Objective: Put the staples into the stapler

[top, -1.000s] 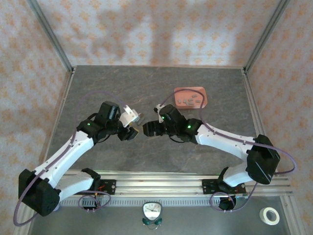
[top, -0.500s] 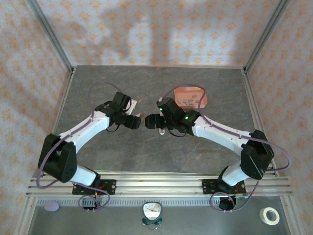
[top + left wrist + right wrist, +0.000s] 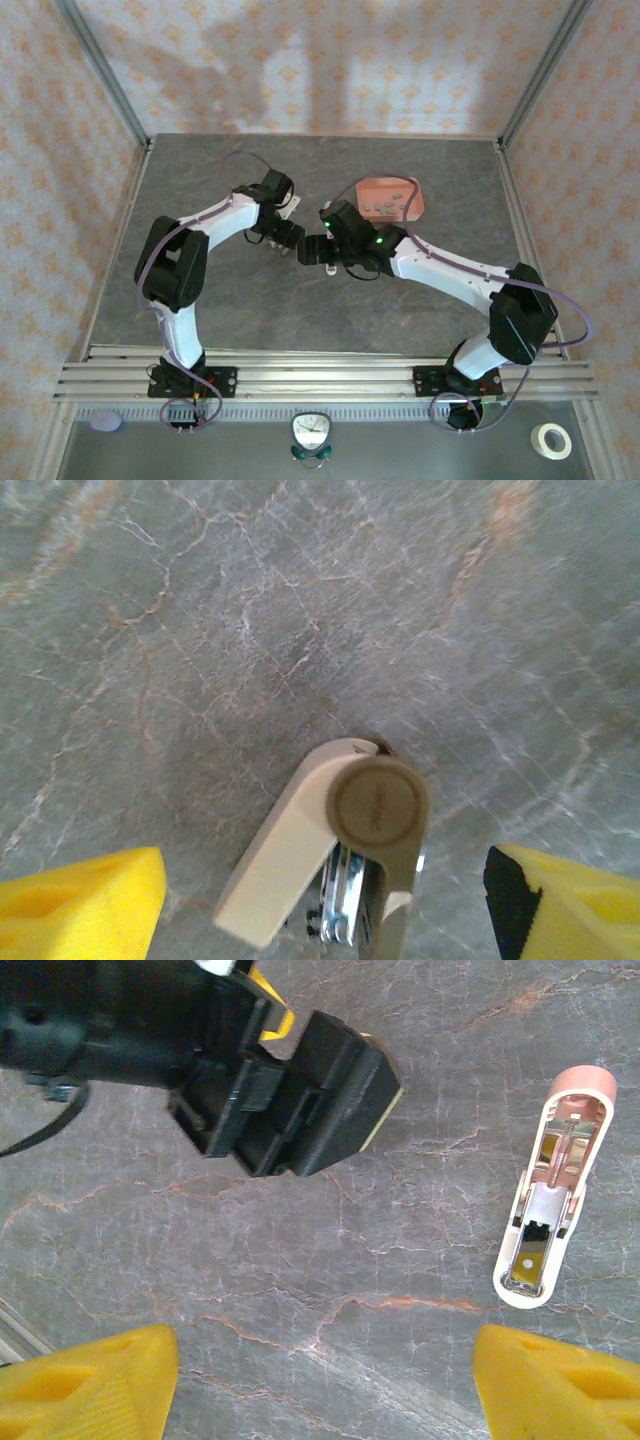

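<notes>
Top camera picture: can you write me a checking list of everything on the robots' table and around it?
Surface: grey marbled table, no spills seen.
Job's things: stapler lies open on the table; staples sit in the pink tray.
Clutter: tape roll, small clock and purple disc, all in front of the rail.
Grippers: left gripper open, its fingers on either side of the stapler; right gripper open, holding nothing.
Cables: purple cables loop along both arms, nothing snagged that I can see.
Surroundings: patterned walls and metal frame posts.
</notes>
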